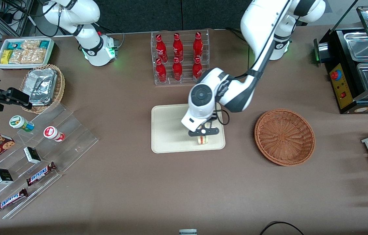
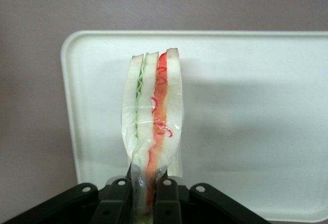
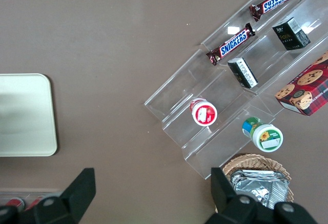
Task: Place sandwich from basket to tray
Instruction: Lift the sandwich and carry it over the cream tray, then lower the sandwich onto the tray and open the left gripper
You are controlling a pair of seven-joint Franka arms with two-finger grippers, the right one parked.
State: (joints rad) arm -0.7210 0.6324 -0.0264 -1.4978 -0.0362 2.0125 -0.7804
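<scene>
Front view: the tool (image 1: 203, 132) hangs over the tray (image 1: 167, 130), toward the tray edge closest to the basket, pinching the sandwich (image 1: 202, 140). The basket (image 1: 284, 137) sits on the surface (image 1: 138, 182) beside the tray, toward the working arm's end.

Left wrist view: the tool (image 2: 146, 193) squeezes the sandwich (image 2: 152, 116) by its narrow end, with the tray (image 2: 246, 121) underneath.

Right wrist view: a corner of the tray (image 3: 25, 114) shows.
</scene>
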